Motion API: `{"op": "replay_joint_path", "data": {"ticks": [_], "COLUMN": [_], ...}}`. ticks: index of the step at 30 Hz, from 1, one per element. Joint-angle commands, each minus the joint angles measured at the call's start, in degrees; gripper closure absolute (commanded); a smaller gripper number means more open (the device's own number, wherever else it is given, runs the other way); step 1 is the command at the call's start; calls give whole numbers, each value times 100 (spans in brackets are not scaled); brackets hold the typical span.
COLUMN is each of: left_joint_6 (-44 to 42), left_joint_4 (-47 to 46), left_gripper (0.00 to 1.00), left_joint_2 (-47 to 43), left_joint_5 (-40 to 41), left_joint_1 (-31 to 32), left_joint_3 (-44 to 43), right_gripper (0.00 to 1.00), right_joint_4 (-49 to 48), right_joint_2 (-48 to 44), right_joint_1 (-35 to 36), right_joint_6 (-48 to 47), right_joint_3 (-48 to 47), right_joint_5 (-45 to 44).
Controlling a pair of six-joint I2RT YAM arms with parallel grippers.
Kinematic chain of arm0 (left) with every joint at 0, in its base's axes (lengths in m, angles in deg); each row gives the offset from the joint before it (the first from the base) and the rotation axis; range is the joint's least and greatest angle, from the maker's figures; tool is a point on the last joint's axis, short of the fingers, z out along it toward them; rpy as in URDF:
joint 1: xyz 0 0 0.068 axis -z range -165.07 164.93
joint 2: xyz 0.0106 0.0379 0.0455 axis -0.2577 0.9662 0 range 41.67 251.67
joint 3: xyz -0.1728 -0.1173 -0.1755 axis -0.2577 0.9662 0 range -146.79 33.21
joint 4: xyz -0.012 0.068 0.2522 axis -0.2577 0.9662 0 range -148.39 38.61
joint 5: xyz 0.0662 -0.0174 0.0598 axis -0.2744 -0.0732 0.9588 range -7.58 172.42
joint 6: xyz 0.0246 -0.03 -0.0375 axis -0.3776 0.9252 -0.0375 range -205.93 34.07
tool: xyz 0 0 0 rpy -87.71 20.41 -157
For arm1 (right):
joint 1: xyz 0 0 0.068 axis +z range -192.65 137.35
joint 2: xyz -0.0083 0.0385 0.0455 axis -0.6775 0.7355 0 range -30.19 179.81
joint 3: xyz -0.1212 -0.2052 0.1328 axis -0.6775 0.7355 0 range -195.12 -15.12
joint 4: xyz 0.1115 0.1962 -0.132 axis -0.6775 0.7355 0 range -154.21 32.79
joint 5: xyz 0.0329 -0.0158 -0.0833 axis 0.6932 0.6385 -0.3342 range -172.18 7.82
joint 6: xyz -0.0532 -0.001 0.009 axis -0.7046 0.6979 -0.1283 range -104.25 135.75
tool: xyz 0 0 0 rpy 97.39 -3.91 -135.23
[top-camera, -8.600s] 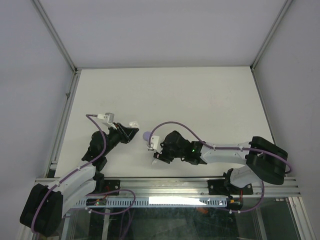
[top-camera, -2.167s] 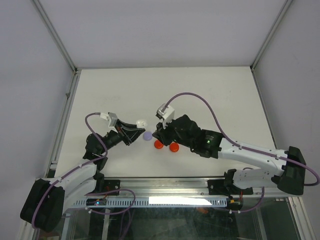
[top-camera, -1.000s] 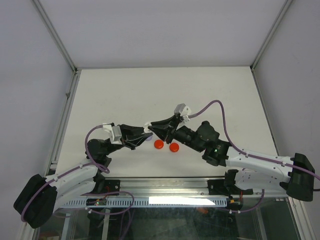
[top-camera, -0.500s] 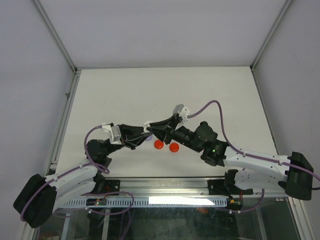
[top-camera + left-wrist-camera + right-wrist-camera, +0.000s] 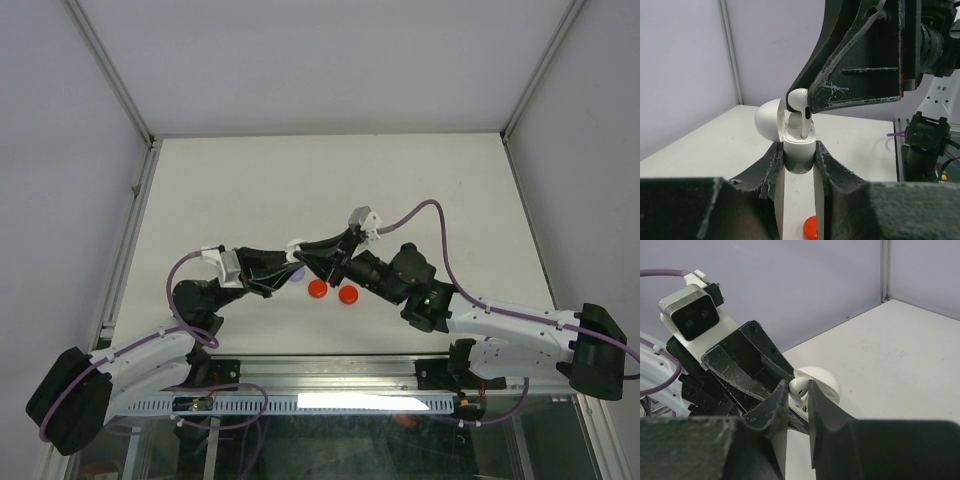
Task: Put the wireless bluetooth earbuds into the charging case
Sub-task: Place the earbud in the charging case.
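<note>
1. R gripper [image 5: 797, 396] has stayed right by L gripper [image 5: 283, 270] since a sec ago; both clamp narrow.
2. L holds the open charging case [image 5: 799, 154]; R's white earbud [image 5: 800, 100] now has its stem entering the slot. We judge insertion nearly done.

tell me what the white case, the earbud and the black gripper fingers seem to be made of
The charging case looks like smooth glossy white plastic: rounded moulded shell, soft highlights. The earbud seems the same shiny white plastic. The fingers of the right gripper are matte black, probably rigid plastic, with a rough surface scuffed pale; printed or moulded, I cannot tell.
</note>
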Motion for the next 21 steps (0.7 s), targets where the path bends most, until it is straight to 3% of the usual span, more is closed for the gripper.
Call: {"op": "replay_joint_path", "data": {"ticks": [1,21], "left_joint_6": [-97,-433], "left_joint_4": [-576,-400], "left_gripper": [100,100], "left_joint_2": [-127,-50], "left_joint_5": [382,839], "left_joint_1": [71,157], "left_joint_3": [-116,-149], "right_gripper": [100,100], "right_joint_4": [-413,79], "right_joint_2": [-105,-18], "right_joint_1": [-1,-4], "right_joint_6": [142,295], "right_joint_3": [85,-130], "right_joint_5": [-214,-664]}}
